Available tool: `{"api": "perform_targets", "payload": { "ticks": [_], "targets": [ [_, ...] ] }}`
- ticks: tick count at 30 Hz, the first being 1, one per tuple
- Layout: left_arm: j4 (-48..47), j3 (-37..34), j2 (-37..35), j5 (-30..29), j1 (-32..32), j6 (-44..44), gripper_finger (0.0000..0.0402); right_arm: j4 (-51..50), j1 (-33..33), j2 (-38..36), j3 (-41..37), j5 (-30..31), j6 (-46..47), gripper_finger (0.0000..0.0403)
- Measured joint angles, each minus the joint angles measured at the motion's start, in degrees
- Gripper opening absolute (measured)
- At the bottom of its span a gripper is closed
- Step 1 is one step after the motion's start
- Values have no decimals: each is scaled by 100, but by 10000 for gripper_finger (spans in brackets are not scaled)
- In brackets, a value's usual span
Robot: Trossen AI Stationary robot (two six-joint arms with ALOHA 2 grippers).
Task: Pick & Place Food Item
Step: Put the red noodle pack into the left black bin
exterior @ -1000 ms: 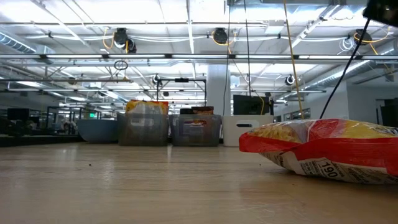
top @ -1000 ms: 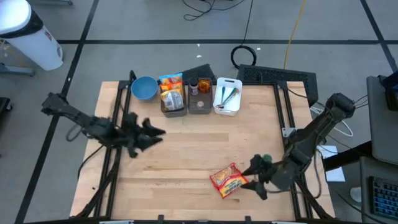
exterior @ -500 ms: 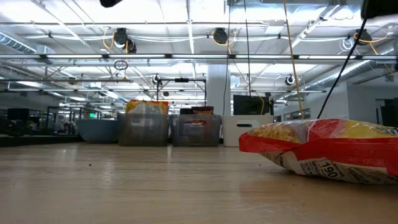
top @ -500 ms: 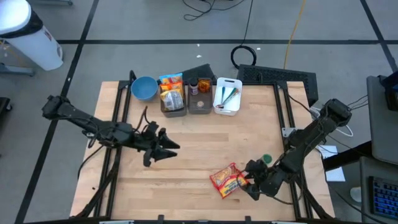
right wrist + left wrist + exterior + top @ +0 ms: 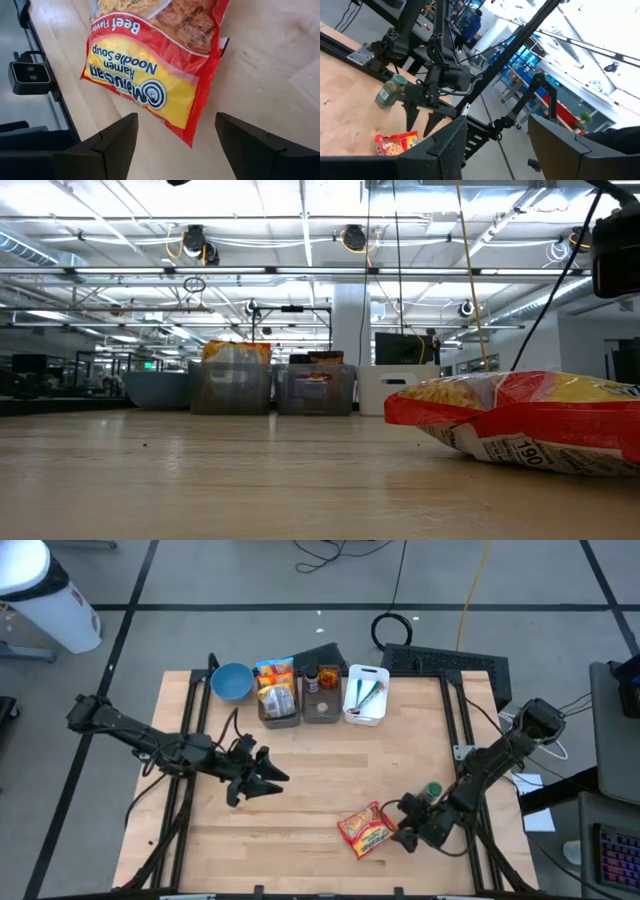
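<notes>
A red and yellow ramen packet lies flat on the wooden table, near its front right part. It also shows in the low view and fills the right wrist view. My right gripper hovers open just to the packet's right, slanting down at it. Its two fingers stand on either side of the packet's near end without touching it. My left gripper hangs open above the table's left middle, pointing level toward the right, with nothing between its fingers.
Along the far edge stand a blue bowl, a clear bin of food packets, another with a bottle and a jar, and a white tray. A small green-lidded jar stands close behind my right gripper. Bare wood lies between the two arms.
My right gripper has sunk toward the table beside the ramen packet and rolled at the wrist, staying open. My left gripper moved toward the table's right and near edge, then stopped. The packet has not moved.
</notes>
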Motion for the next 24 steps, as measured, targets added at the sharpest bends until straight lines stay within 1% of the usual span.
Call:
{"api": "perform_targets", "payload": {
  "ticks": [3,6,17,20,24],
  "targets": [
    [0,0,2,-2,0,0,218,0,-56,0,0,-8,-38,261],
    [4,0,2,-6,2,0,218,-2,-87,0,0,-8,-89,247],
    [13,2,2,-160,2,-17,218,-2,-103,0,0,-11,-214,146],
    [15,2,2,-160,2,-17,218,8,-103,0,0,-11,-272,129],
    [15,2,2,-160,2,-46,218,35,-135,6,0,-18,-348,116]
  ]
}}
